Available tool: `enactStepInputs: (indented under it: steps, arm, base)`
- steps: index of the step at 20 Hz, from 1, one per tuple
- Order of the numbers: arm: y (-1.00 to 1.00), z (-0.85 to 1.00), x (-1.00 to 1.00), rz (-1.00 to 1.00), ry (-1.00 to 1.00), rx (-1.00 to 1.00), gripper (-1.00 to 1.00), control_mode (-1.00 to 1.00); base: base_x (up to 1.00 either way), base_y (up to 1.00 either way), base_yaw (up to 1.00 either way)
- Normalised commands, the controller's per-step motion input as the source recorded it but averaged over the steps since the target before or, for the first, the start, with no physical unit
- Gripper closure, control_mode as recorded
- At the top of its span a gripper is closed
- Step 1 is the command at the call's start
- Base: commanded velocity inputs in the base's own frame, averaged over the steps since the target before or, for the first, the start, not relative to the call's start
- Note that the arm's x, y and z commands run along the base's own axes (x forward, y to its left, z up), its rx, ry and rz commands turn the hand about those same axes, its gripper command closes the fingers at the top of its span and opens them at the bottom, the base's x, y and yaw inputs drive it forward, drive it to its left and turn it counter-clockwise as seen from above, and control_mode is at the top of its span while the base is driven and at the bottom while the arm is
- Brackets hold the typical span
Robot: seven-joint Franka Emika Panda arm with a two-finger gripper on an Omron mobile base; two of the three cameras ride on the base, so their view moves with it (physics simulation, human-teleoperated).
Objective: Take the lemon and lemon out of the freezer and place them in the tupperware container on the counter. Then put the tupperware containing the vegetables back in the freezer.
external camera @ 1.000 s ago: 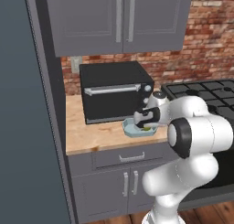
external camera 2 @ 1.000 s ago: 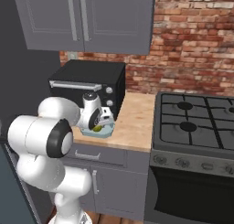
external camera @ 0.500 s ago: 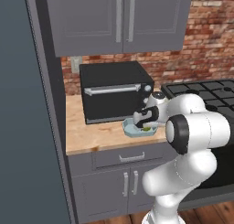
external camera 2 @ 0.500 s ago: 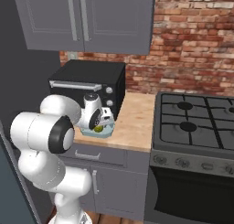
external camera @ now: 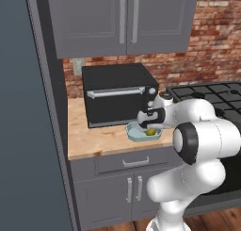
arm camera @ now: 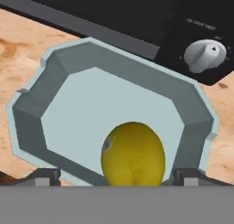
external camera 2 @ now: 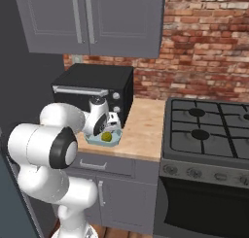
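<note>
On the tan counter [external camera: 94, 141] in front of the black microwave, the pale blue-grey tupperware container [external camera: 133, 135] [external camera 2: 93, 141] [arm camera: 32, 99] holds one yellow lemon [external camera: 150, 131] [external camera 2: 106, 135] [arm camera: 132, 154]. My gripper [external camera: 149, 125] [external camera 2: 108, 129] [arm camera: 116, 175] hovers just above the tray, open. Its fingertips [arm camera: 45, 175] stand wide on either side of the lemon without touching it. The second lemon is out of view. At the far left stands the dark slate-grey freezer [external camera: 23, 131].
The black microwave [external camera: 117, 91] [external camera 2: 92, 89] stands right behind the tray, its knob [arm camera: 203, 54] close to the hand. Grey wall cupboards [external camera: 122, 18] hang above. A gas stove [external camera 2: 209, 130] lies to the right, with bare counter [external camera 2: 141, 127] between.
The hand stays low over the tray with the lemon lying in it. The arm's elbow has shifted only slightly.
</note>
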Motion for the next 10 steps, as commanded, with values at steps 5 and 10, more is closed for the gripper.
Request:
enactStepInputs:
  steps: [5,10]
  arm:
    - [0.0,0.99,-0.35,0.0,0.0,0.2,-1.0,-1.0]
    - [0.0,1.0,-0.41,-0.05,0.0,0.16,-1.0,-1.0]
  base:
    - [0.0,0.0,0.0]
    - [0.0,0.0,0.0]
